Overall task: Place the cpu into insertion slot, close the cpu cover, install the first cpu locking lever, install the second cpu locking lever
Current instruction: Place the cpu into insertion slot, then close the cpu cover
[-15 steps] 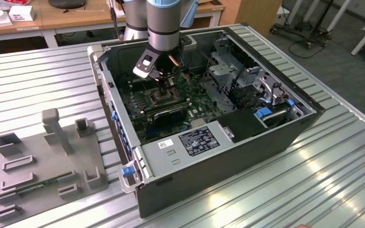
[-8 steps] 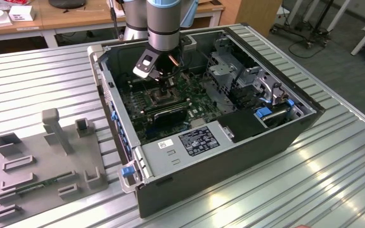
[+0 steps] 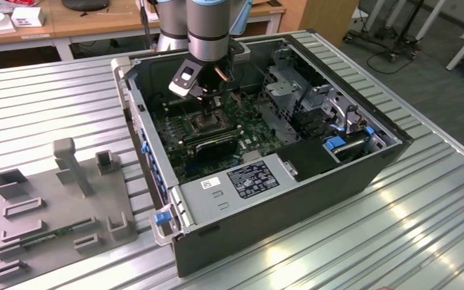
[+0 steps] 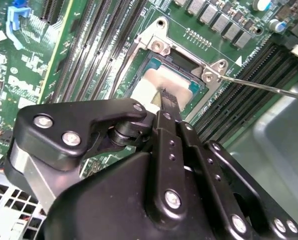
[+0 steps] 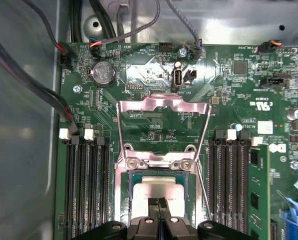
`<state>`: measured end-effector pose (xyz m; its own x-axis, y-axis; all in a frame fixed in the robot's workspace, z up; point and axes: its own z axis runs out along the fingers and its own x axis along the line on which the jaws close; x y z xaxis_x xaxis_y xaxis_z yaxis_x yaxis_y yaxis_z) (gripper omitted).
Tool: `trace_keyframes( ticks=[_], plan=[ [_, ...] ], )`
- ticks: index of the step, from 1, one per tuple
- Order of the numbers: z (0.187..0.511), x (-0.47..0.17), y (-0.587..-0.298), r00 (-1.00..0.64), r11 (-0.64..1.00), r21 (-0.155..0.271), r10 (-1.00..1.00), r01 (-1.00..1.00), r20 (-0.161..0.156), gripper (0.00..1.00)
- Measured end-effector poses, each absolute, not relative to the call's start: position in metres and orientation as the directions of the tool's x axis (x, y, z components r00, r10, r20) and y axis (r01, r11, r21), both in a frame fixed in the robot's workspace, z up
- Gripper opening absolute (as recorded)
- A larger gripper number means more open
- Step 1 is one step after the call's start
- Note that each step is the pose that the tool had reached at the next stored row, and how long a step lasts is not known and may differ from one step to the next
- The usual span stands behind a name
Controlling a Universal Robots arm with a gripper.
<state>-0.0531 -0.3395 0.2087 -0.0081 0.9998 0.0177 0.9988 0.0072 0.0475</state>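
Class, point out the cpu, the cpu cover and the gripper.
cpu (image 5: 157,187): first wrist view, its pale metal face.
cpu cover (image 5: 163,104): first wrist view, frame's silvery end bar.
gripper (image 5: 159,201): first wrist view, between fingertips.

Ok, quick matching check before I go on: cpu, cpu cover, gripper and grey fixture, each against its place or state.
Things:
1. cpu
2. cpu cover
3. gripper
4. grey fixture

Places or states:
A. swung open, clear of the cpu
B. on the table, outside the case
C. seated in the insertion slot
D. fingers shut, tips on the cpu

Pairs: 1-C, 2-A, 3-D, 4-B
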Motion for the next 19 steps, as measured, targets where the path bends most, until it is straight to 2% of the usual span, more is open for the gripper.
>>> trace_keyframes(
  ticks=[19],
  plan=[
    [0.234, -0.053, -0.34, -0.008, 0.007, 0.047, 1.0, 0.999, 0.017, 0.1]
  ],
)
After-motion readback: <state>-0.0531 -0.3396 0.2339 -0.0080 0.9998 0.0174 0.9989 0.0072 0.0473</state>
